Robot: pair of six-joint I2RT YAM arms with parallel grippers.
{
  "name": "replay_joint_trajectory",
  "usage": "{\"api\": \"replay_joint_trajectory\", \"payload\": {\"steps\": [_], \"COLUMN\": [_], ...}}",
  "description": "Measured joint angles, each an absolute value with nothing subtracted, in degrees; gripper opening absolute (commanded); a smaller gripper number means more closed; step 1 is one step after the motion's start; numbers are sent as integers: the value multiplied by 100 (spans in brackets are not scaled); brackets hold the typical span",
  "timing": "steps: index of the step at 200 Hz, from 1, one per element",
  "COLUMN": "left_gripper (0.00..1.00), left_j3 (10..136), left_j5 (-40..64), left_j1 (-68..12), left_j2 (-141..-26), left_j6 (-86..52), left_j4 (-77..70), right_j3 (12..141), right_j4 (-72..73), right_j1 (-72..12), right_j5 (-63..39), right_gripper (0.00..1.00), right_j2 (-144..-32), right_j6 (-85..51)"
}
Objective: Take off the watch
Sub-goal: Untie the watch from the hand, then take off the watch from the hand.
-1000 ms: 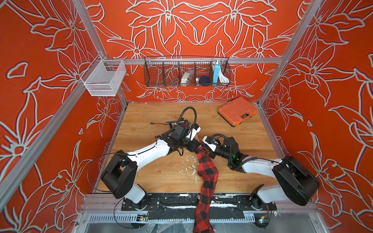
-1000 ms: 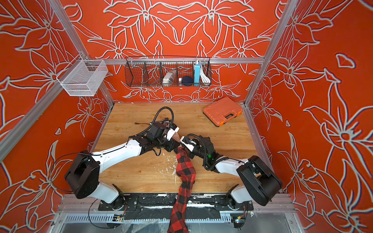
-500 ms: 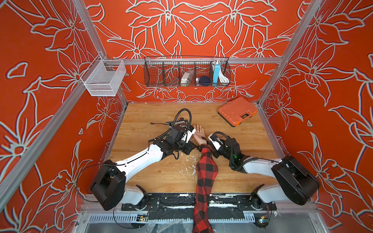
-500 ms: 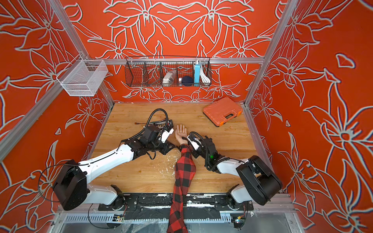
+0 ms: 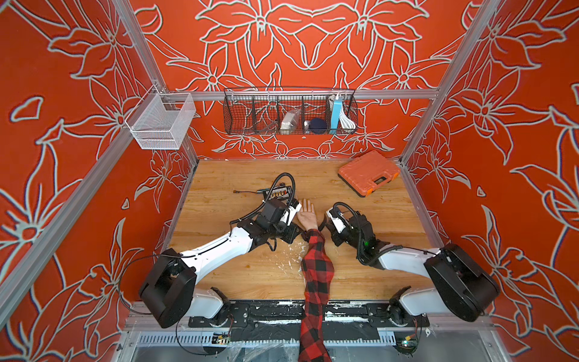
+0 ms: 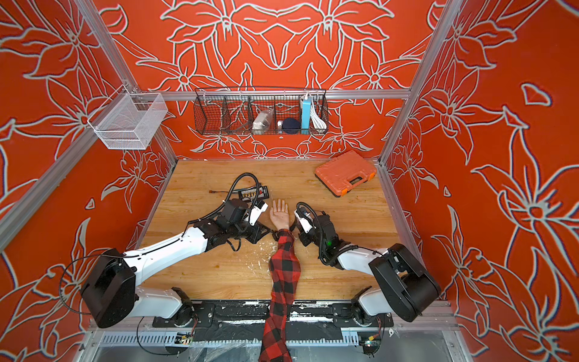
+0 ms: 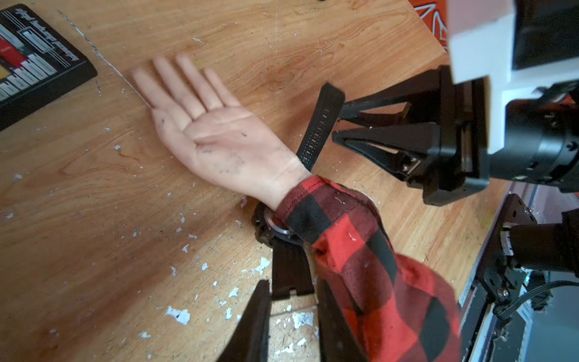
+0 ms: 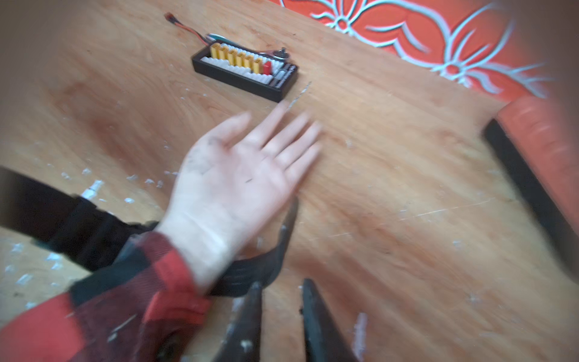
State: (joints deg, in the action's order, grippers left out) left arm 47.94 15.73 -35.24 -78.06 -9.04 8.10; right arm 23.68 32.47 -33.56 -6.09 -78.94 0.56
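Spanning crosswise under wrist (image 7: 282, 183) (unbuckled), watch (image 7: 263, 224), left pincer (image 7: 293, 286) clenching one end, right pincer (image 7: 340, 120) released.

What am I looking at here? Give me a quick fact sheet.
Wearer: hand, palm up on wooden table, plaid sleeve
Item: watch at the wrist, strap undone
Left arm: left gripper shut on one strap end
Right arm: right gripper open, tips near the other strap end
Elsewhere: orange case, black connector board
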Motion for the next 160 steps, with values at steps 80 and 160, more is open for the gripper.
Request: {"api": "replay_joint_trajectory", "payload": {"steps": [80,160], "left_gripper": [22,22], "left_j3": [4333,3946], "left_j5": [1404,1129], "left_j1": [-3522,-3520], "left_j2": [-7804,-7168], "left_j6": [-1055,-1203], "left_j4": [377,224], "right_j3": [3647,4495], "right_j4": [580,-1179], "right_j1": [-3339,-3697], "right_j5": [-276,-1234], "right_gripper": [51,67], "right_j2": [-6978,-7336], "right_j6": [-1140,-2261]}}
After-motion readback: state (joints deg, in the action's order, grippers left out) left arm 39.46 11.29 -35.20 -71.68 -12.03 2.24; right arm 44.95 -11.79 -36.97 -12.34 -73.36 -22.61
